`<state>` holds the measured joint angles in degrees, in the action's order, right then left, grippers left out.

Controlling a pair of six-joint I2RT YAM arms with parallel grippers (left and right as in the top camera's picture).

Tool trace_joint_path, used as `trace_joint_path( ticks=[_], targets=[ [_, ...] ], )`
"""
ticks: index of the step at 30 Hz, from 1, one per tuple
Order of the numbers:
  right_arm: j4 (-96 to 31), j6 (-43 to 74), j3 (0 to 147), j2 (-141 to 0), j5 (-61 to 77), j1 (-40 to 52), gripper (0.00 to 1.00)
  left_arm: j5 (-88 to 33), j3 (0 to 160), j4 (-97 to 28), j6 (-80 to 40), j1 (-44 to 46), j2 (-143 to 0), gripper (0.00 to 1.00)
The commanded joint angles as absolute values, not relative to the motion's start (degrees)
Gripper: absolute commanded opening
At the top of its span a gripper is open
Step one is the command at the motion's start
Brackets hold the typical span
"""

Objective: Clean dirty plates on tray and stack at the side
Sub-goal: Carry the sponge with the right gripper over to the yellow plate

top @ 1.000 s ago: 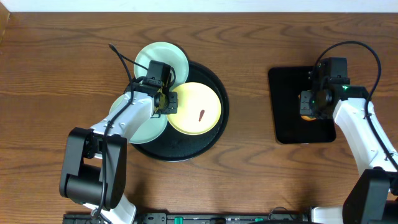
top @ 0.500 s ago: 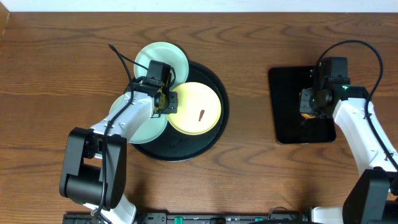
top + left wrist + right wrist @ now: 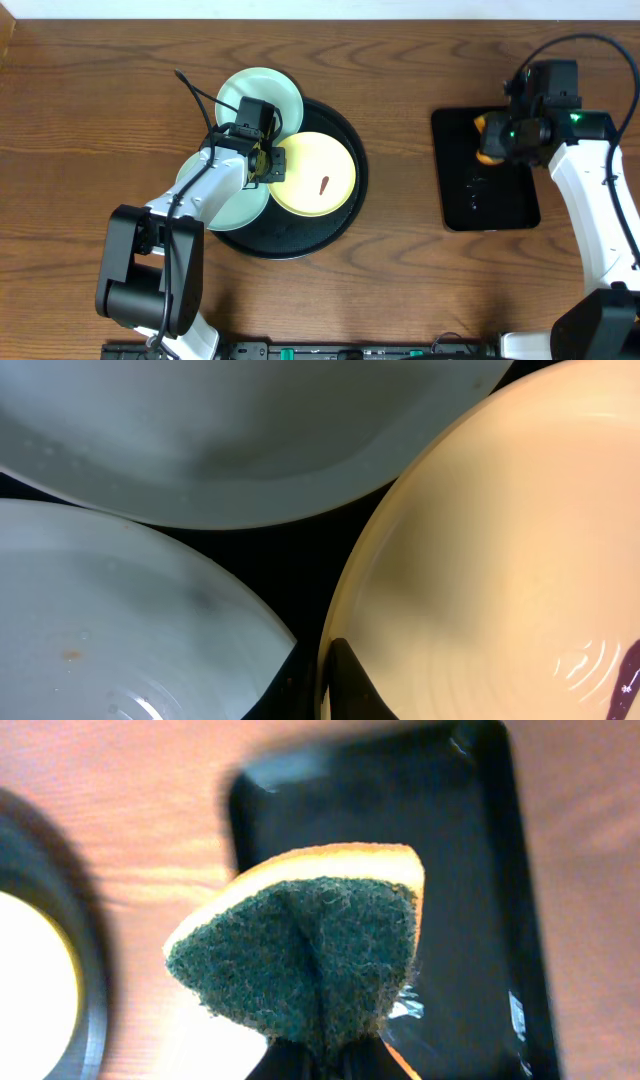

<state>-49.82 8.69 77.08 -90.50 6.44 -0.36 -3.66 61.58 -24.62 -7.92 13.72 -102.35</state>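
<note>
Overhead view, items listed by size for you to check.

Table point(image 3: 400, 270): brown wood; carries everything.

Tray point(image 3: 300, 245): round, glossy black, low rim; it holds all three plates, so you have nothing stacked at the side yet.

Rectangular tray point(image 3: 490, 205): smaller, black, well apart from the round one; probably the sponge's resting place.

Yellow plate point(image 3: 312, 172): lies on the tray, overlapping both green ones.

Upper mint plate point(image 3: 258, 92): overhangs the tray's far rim.

Lower mint plate point(image 3: 238, 207): partly hidden under your left arm.

Left gripper point(image 3: 272, 165): jaws closed on the yellow plate's rim, one finger each side of it in the left wrist view; the pinch looks meant to steady the plate for scrubbing.

Right gripper point(image 3: 320, 1060): jaws closed on the sponge, pinching it so it folds and its rough face points outward.

Sponge point(image 3: 300, 945): orange back, dark green scouring face; it hangs over the rectangular tray, far from any plate.

Smear point(image 3: 324, 185): small, reddish-brown, near the yellow plate's centre; likely your first target.
</note>
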Motion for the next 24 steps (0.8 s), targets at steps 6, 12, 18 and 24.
trace_joint_path(
  ticks=[6,12,18,24],
  targets=[
    [-34.6,15.5,79.4,-91.7,13.6,13.3,0.01,-2.6,61.1,-24.3,-8.9,13.6,-101.5,0.07],
    [-22.5,15.8,79.4,-99.3,4.3,26.5,0.01,-2.5,61.1,-24.3,-8.9,13.6,-101.5,0.08],
    [-17.1,13.8,79.4,-109.9,-6.0,36.3,0.01,-2.5,61.1,-24.4,-8.9,13.6,-101.5,0.07],
    [-15.9,8.3,79.4,-117.4,-8.8,41.1,0.01,-2.5,61.1,-24.3,-8.9,13.6,-101.5,0.07]
  ],
)
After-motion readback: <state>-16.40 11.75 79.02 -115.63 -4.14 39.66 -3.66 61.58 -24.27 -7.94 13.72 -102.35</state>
